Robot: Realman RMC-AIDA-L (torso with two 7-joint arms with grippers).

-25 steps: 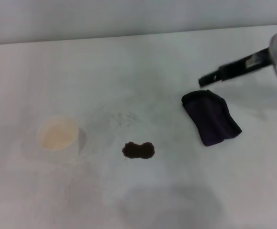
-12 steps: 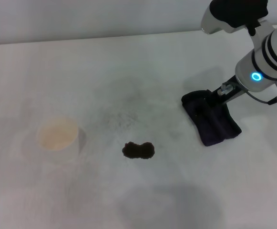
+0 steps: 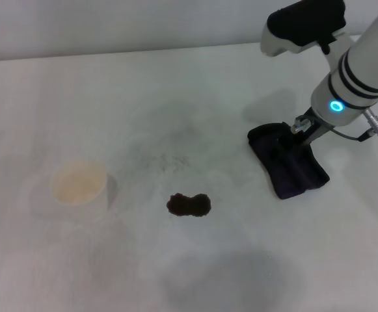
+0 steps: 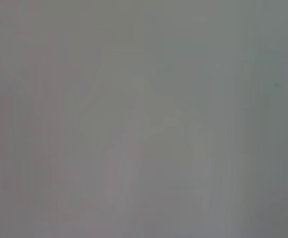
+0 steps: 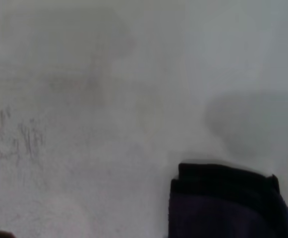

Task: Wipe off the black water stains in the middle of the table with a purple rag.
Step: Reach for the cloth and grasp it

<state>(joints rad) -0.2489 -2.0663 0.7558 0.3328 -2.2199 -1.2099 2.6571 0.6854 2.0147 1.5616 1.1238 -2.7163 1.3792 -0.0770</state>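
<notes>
The black water stains point(image 3: 189, 205) are a small dark peanut-shaped blotch in the middle of the white table point(image 3: 175, 97). The purple rag point(image 3: 294, 170) lies flat to the right of the stains, well apart from them. My right gripper point(image 3: 293, 135) reaches down onto the rag's far end, its dark tip against the dark cloth. The right wrist view shows the rag's far edge point(image 5: 228, 203) on the bare table point(image 5: 109, 124). The left arm and its gripper do not show; the left wrist view is plain grey.
A white paper cup point(image 3: 78, 184) stands on the left of the table, left of the stains. Faint grey smudges point(image 3: 169, 159) mark the surface behind the stains. The table's far edge meets a grey wall point(image 3: 110, 26).
My right arm has swung in from the right edge and come down onto the rag's far end. The rag, the stains and the cup have not moved.
</notes>
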